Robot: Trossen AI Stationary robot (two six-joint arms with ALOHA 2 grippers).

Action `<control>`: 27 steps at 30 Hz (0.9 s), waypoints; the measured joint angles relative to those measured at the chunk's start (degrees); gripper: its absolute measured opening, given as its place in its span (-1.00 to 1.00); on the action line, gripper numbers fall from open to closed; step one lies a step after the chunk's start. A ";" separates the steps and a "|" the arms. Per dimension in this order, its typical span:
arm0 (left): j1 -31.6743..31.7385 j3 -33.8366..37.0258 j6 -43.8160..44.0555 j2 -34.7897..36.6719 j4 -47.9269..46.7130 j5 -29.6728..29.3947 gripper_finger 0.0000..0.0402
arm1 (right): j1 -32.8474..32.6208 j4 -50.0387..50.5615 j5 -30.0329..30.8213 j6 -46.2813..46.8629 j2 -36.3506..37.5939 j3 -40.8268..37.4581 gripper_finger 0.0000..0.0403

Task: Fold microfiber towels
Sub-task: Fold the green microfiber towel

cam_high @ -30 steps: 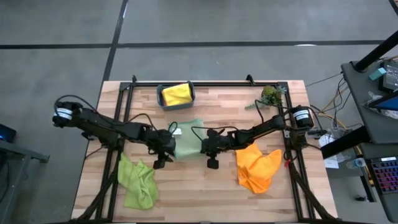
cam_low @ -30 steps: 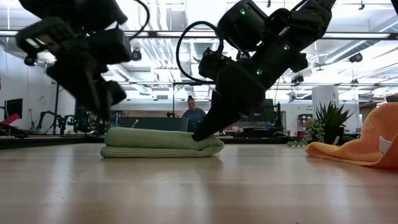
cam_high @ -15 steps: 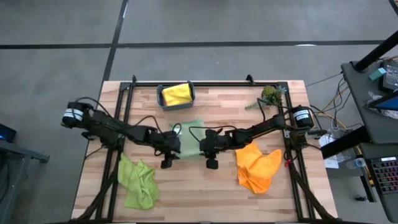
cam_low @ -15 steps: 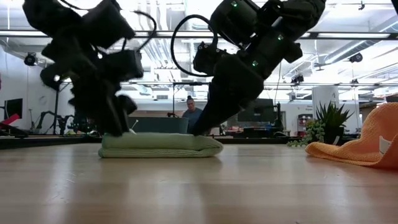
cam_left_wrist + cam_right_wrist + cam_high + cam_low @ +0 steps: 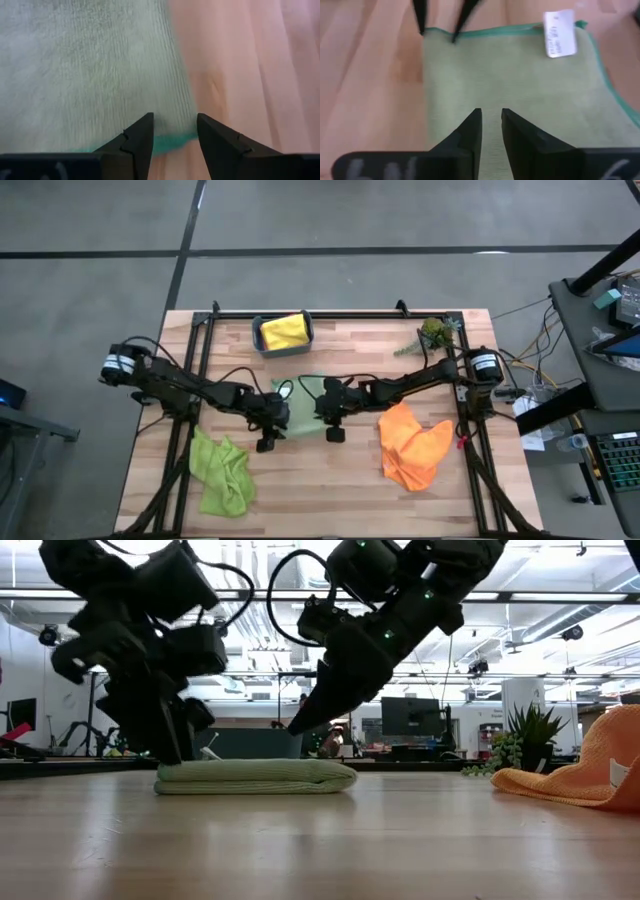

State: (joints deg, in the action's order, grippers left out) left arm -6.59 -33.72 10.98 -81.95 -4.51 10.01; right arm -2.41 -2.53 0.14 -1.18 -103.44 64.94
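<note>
A pale sage green towel (image 5: 302, 412) lies folded flat on the middle of the wooden table, several layers thick in the low view (image 5: 255, 776). A white tag (image 5: 559, 32) sits on its top. My left gripper (image 5: 180, 752) is open. Its tips are down at the towel's left end, with the teal hem (image 5: 172, 142) showing between the fingers. My right gripper (image 5: 293, 727) hangs above the towel's right half, clear of it. A narrow gap shows between its fingers (image 5: 490, 117), and nothing is in that gap. My left gripper slants down from the table's left side, and its open fingertips (image 5: 142, 131) stand at the towel's hemmed left edge. One tip is over the cloth and the other over the edge by the wood. I cannot tell whether they touch the towel.
A teal bin (image 5: 262, 340) at the far side holds a yellow towel (image 5: 285, 330). A crumpled lime green towel (image 5: 222, 470) lies near left and an orange towel (image 5: 412, 445) near right. A plant sprig (image 5: 432, 335) sits at the far right.
My right gripper has lifted off the sage towel's right end and gone up, a little toward the far left. My left gripper has come down from above to the towel's left end. The towel stays folded in place.
</note>
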 joint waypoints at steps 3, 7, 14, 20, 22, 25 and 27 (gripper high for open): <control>0.12 -0.09 -1.20 3.80 -5.30 -0.18 -0.32 | 0.96 -1.17 0.04 0.04 -0.18 -0.29 -0.73; 0.78 0.39 -1.52 9.56 -10.96 -8.12 -0.32 | 1.31 -3.45 0.01 -0.03 -0.66 -1.63 -0.79; 6.58 2.02 -4.20 16.07 -13.26 -19.83 -0.32 | 1.33 -6.12 0.00 0.04 -0.94 -2.46 -0.83; 13.13 2.87 -7.34 15.39 -6.44 -20.86 -0.32 | 1.33 -7.86 0.00 -0.27 -0.94 -2.57 -0.83; 14.72 3.60 -8.29 14.26 -3.41 -20.86 -0.32 | 1.33 -7.95 -0.01 -0.34 -0.94 -2.62 -0.83; 17.07 4.33 -8.36 12.10 0.19 -20.80 -0.32 | 1.33 -8.07 0.00 -0.34 -0.94 -2.70 -0.83; 18.86 4.61 -7.80 10.54 0.69 -20.65 -0.32 | 1.33 -8.10 -0.02 -0.34 -0.94 -2.83 -0.83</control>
State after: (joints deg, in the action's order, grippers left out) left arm 12.27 -29.10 3.18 -71.41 -3.81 -10.64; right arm -1.08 -10.63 0.12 -1.52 -104.38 62.11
